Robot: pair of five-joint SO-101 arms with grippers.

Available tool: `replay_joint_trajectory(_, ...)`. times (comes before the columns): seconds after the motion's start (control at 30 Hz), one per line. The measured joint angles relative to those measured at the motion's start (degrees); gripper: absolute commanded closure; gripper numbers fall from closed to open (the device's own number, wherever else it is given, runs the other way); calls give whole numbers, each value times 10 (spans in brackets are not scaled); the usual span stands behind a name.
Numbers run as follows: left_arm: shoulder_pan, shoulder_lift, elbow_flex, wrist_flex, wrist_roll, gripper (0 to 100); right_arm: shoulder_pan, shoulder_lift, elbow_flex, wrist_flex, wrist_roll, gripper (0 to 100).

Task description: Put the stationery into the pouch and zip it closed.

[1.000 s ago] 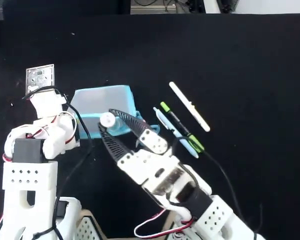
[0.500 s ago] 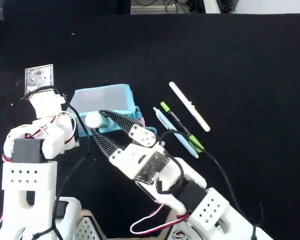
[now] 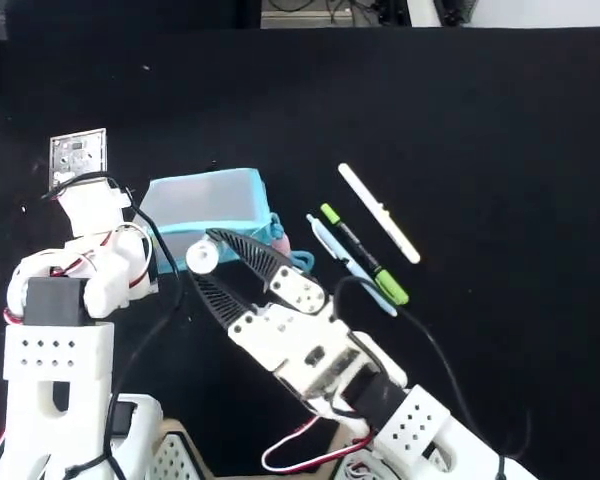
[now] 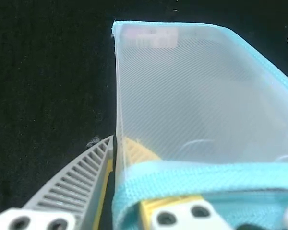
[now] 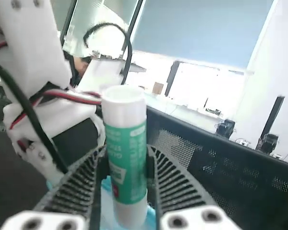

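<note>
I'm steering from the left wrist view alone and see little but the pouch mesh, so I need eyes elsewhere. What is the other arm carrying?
Observer: The right pincer is shut on a glue stick with a white cap and a green label.
Operator: Where is it relative to the pouch?
Observer: In the high view, its cap sits at the blue-edged side of the pouch nearest the arms.
Operator: What stationery lies outside the pouch?
Observer: A green marker, a light blue pen and a white stick lie on the table, on the right arm's side of the pouch.
</note>
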Motion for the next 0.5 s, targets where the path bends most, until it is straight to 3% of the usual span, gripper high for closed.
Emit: replay_joint_trajectory(0.5, 0, 0, 0, 0, 0, 970, -1, -1, 18, 5, 1, 988)
